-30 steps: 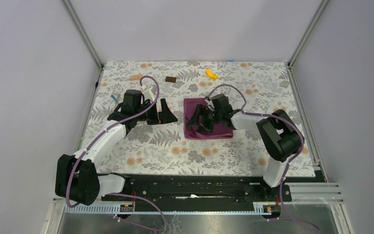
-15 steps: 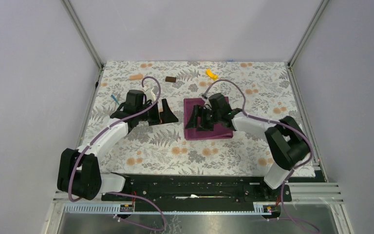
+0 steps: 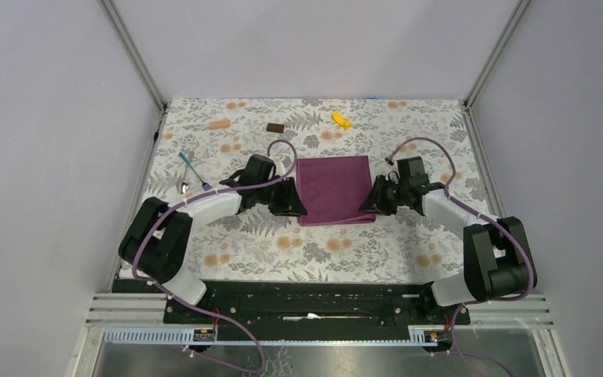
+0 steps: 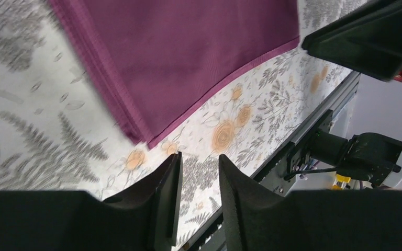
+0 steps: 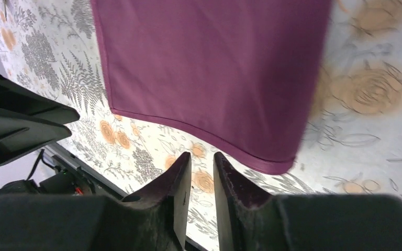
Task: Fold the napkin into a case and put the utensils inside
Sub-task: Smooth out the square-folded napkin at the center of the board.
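Two arms flank the napkin (image 3: 334, 188), which lies flat mid-counter (image 3: 408, 236) with a layered left edge. Left pincer (image 3: 297, 206) is by its near-left corner, right pincer (image 3: 367, 203) by its near-right. Both show a slim gap and grip nothing. Utensils (image 3: 192, 173) lie well left, apart from the napkin.

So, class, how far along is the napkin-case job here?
Done: the napkin lies flat, already folded in layers. In hand: nothing; the left gripper and right gripper sit empty beside its near corners. Left: finishing the case and putting in the utensils, lying off to its left.
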### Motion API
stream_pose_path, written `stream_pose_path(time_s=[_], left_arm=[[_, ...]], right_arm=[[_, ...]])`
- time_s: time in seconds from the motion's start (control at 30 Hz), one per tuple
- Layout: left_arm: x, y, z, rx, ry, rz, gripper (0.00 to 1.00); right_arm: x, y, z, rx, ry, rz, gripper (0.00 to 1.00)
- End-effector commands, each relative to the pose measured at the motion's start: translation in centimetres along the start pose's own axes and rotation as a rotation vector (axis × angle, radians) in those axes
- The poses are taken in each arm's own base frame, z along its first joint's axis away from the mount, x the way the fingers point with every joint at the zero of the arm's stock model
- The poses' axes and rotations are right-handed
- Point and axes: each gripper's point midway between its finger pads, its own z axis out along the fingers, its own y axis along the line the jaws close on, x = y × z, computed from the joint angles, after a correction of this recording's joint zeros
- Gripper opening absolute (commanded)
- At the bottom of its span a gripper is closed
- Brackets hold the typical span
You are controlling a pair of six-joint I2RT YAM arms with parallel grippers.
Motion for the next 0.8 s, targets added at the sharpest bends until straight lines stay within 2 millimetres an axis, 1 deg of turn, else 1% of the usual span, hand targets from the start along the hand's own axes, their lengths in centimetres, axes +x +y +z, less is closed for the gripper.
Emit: stream_pose_path(time_s=[0.0, 0.03, 0.07, 0.1, 0.13, 0.17, 0.2, 0.27, 0.37, 0.47, 0.53, 0.63, 0.77], left_arm=[[-2.9, -5.2, 1.7, 0.174, -0.070, 0.061, 0.29], [-2.8, -4.9, 2.4, 0.174, -0.061, 0.049, 0.23], [-2.8, -4.6, 2.9, 0.166, -0.053, 0.039, 0.19], [-2.7, -4.0, 3.5, 0.148, -0.043, 0.028, 0.18], [-2.7, -3.4, 3.9, 0.127, -0.040, 0.022, 0.17], [-2.8, -3.0, 4.2, 0.110, -0.040, 0.021, 0.17], [-2.8, -2.5, 4.6, 0.095, -0.038, 0.017, 0.17], [-2.8, -1.4, 5.4, 0.058, -0.025, 0.016, 0.16], [-2.6, 0.3, 6.4, 0.002, -0.006, 0.007, 0.14], [-1.9, 2.8, 6.9, -0.097, 0.013, -0.013, 0.10], [-1.5, 4.0, 7.0, -0.137, 0.021, -0.029, 0.03], [-1.0, 5.7, 7.0, -0.193, 0.028, -0.053, 0.00], [-0.2, 7.3, 6.9, -0.231, 0.040, -0.088, 0.00]], right_arm=[[-0.4, -0.2, -0.4, -0.126, 0.010, 0.030, 0.24], [-0.4, -0.1, -0.3, -0.156, 0.022, 0.042, 0.22], [-0.4, 0.1, -0.2, -0.180, 0.034, 0.052, 0.23], [-0.4, 0.3, -0.1, -0.201, 0.045, 0.054, 0.29], [-0.3, 0.5, 0.0, -0.217, 0.056, 0.056, 0.40], [-0.3, 0.6, 0.0, -0.231, 0.059, 0.056, 0.49], [-0.3, 0.7, 0.0, -0.240, 0.061, 0.055, 0.55], [-0.4, 0.3, 0.2, -0.237, 0.059, 0.060, 0.62], [-0.2, 0.2, 0.7, -0.284, 0.078, 0.074, 0.64], [-0.1, 0.0, 0.9, -0.300, 0.080, 0.084, 0.64], [0.2, -0.2, 1.0, -0.299, 0.080, 0.087, 0.65], [0.3, -0.8, 1.1, -0.290, 0.079, 0.103, 0.65], [1.3, -2.5, 1.6, -0.255, 0.076, 0.142, 0.65]])
